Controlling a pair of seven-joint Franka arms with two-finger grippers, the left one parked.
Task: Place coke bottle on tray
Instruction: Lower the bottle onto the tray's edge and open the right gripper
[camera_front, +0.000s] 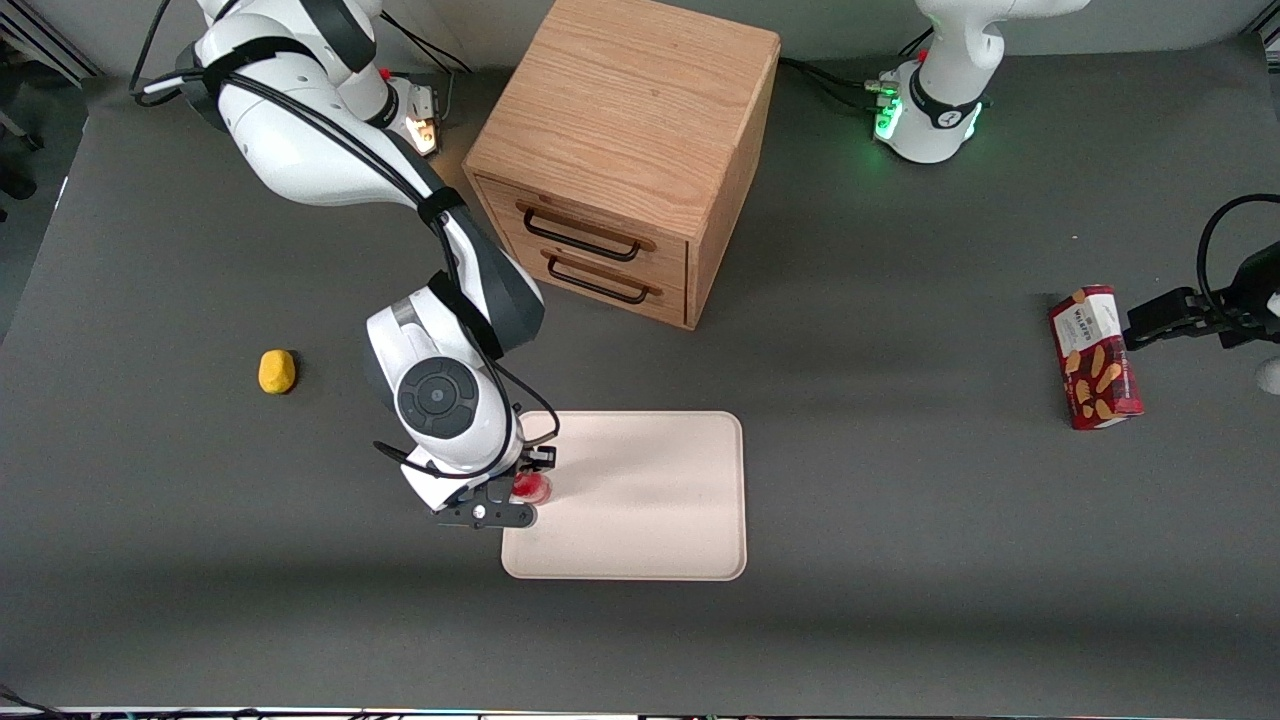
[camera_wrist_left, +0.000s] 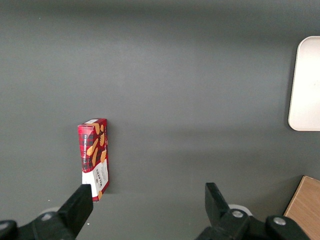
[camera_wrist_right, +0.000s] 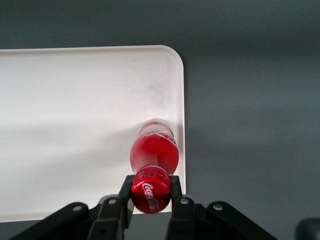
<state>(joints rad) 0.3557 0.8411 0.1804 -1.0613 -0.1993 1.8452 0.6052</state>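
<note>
Apparently upright, coke bottle pinched between jaws of gripper over tray.

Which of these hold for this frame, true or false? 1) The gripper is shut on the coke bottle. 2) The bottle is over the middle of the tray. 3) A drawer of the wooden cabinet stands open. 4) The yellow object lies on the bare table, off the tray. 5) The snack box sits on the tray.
1) True: the gripper is shut on the coke bottle, at its cap end.
2) False: it is close to one rim of the tray.
3) False: both drawers of the wooden cabinet are closed.
4) True: the yellow object lies on the table.
5) False: the snack box lies toward the parked arm's end.
</note>
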